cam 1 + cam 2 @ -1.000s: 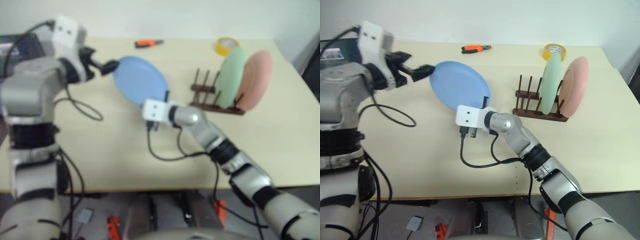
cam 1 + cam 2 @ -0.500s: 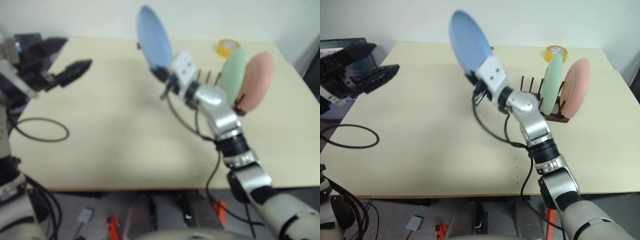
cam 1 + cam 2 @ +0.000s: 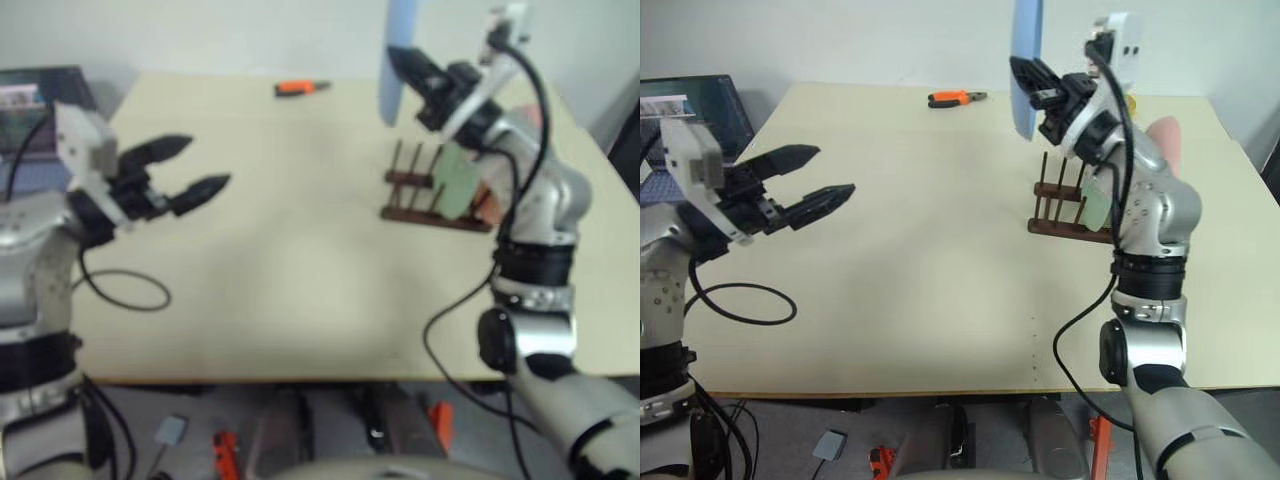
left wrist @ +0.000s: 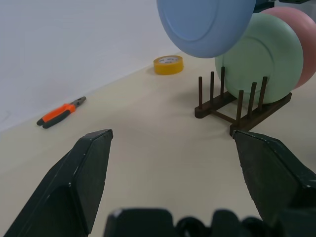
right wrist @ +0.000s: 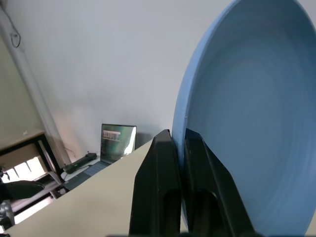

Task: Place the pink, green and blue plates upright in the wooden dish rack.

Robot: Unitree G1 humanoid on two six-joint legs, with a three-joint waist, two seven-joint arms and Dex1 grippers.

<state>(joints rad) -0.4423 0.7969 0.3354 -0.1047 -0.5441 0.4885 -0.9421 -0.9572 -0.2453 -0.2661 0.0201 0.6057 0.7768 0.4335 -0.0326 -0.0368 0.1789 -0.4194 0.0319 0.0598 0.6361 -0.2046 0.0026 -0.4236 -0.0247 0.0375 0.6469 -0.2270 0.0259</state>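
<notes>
Above dish rack (image 3: 1072, 212), blue plate (image 3: 1025, 60)

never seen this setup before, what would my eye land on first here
First, the round light blue plastic plate, held edge-on high above the table in the right pincer, just over the small dark wooden dish rack. To the right of the rack's empty pegs stand the pale green plate and the salmon pink plate. The left pincer hangs wide open over the table's left side.
</notes>
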